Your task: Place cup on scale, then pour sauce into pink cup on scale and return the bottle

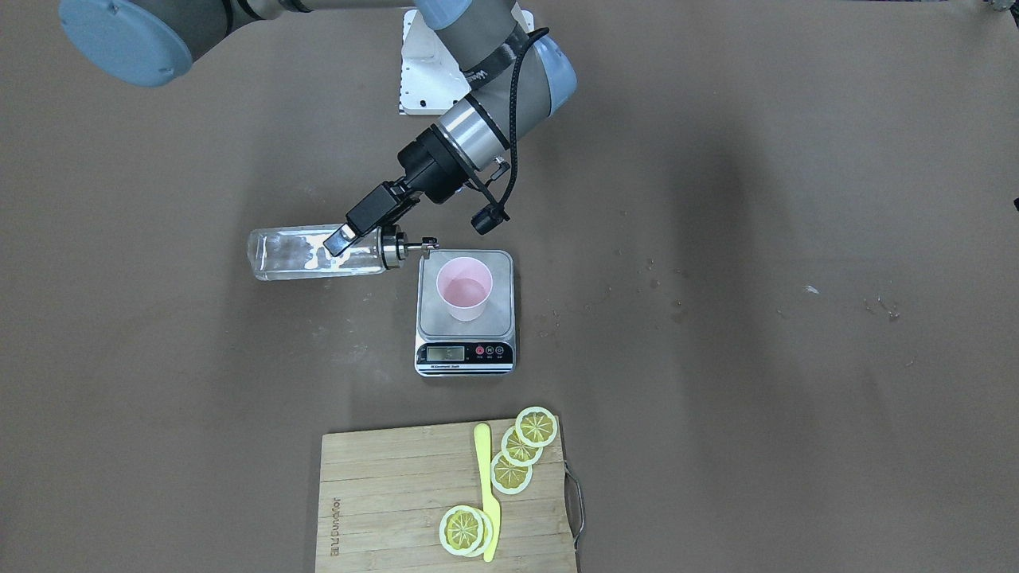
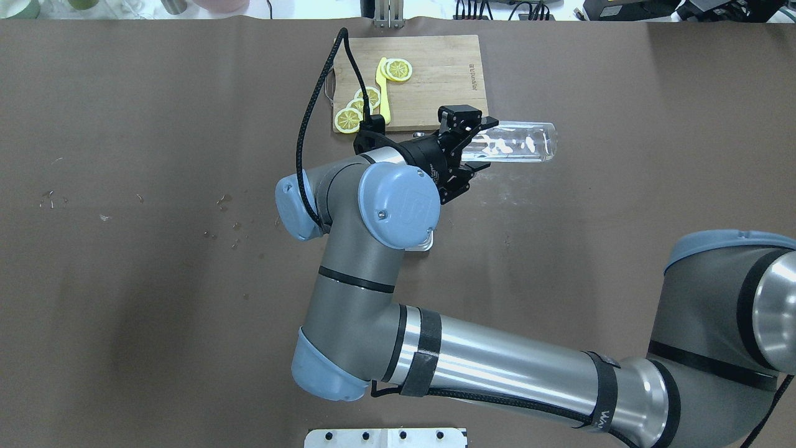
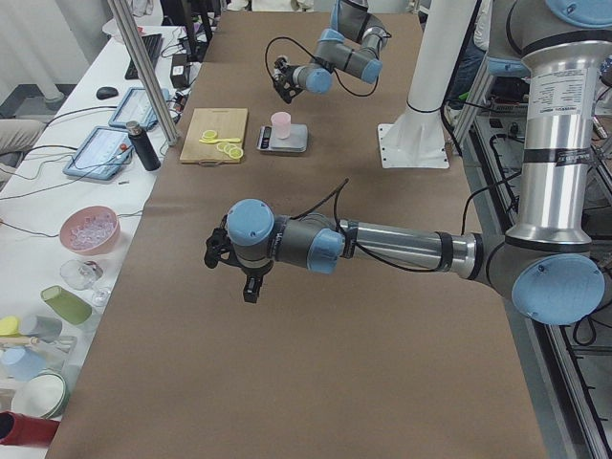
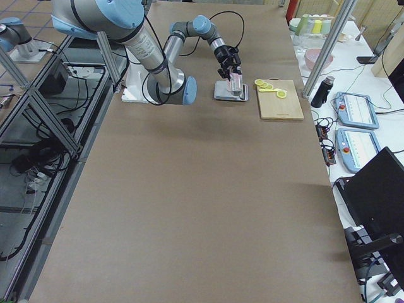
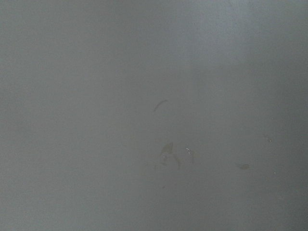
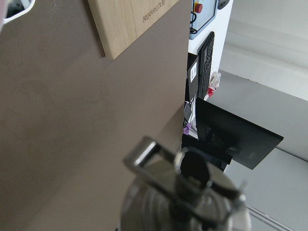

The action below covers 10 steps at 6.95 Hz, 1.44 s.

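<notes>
My right gripper point(image 1: 348, 241) is shut on the clear glass bottle point(image 1: 310, 255) near its neck and holds it about level above the table. The metal pour spout point(image 1: 414, 245) points at the pink cup point(image 1: 464, 288), its tip by the cup's rim. The cup stands upright on the scale point(image 1: 430, 320). In the overhead view the arm hides cup and scale; the bottle point(image 2: 516, 142) sticks out of the gripper point(image 2: 467, 148). The right wrist view shows the metal cap point(image 6: 185, 192) close up. My left gripper point(image 3: 225, 253) hangs over bare table far off; I cannot tell if it is open.
A wooden cutting board point(image 1: 398, 493) with lemon slices point(image 1: 511, 471) and a yellow knife point(image 1: 484, 485) lies in front of the scale. Small wet spots point(image 1: 653, 278) mark the brown table beside the scale. A white mounting plate point(image 1: 422, 72) sits behind the arm.
</notes>
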Available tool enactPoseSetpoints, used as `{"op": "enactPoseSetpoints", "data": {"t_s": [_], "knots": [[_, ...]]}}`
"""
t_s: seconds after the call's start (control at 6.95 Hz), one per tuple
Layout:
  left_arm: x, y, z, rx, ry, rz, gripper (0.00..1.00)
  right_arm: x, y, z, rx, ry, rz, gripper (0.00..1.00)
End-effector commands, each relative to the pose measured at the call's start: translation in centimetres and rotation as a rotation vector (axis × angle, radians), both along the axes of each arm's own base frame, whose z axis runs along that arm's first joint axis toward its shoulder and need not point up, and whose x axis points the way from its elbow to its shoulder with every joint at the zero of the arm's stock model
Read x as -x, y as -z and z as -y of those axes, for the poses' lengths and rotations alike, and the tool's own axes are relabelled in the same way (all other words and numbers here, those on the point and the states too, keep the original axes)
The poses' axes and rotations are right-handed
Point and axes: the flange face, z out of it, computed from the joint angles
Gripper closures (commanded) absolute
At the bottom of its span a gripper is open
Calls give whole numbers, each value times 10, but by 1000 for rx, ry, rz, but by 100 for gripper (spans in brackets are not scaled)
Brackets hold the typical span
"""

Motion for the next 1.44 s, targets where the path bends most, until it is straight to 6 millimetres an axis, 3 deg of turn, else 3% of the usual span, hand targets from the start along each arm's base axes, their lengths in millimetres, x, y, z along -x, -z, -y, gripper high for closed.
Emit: {"op": "enactPoseSetpoints", "data": {"t_s": [0.0,1.3], "knots": [[0,0,0,3,-2,-10,3,1,2,1,4,2,-37,100],[-1,-2,0,6,-4,-21,3,-1,-5,1,3,2,-117,100]]}}
